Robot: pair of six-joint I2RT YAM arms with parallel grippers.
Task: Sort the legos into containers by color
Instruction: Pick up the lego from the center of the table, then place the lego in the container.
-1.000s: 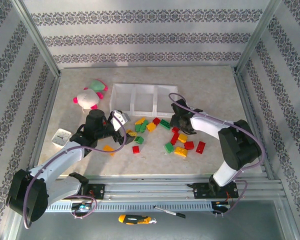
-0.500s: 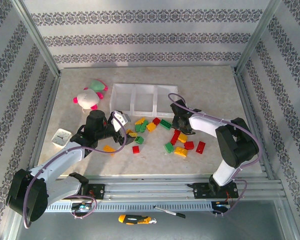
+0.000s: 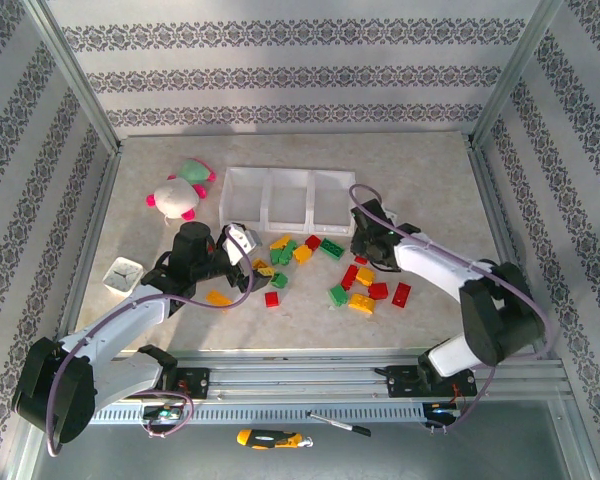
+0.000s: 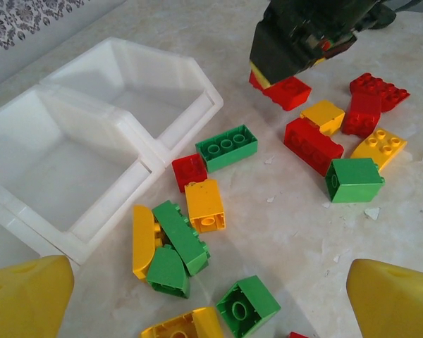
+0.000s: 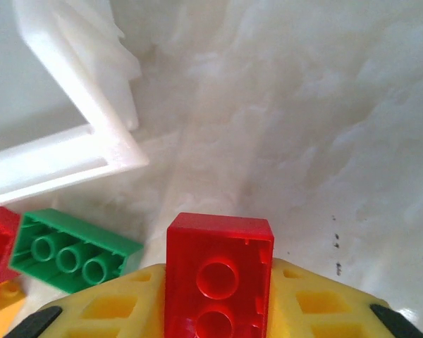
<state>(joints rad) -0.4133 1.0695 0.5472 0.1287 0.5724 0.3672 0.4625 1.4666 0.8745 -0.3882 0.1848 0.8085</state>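
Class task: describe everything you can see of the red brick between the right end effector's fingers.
The red brick is glossy plastic, rectangular, showing two round rings on the face toward the wrist camera. It stands between the yellow fingers of the right end effector, closed against its sides. Ahead lie a green brick and the white containers' corner.

Table point(image 3: 430, 180): far-right and near-centre stretches bare, passable. Obstacles: containers point(image 3: 268, 205) far centre; legos point(image 3: 302, 253) scattered just near them; plush toy point(image 3: 178, 192) far left; white tray point(image 3: 122, 272) left edge.
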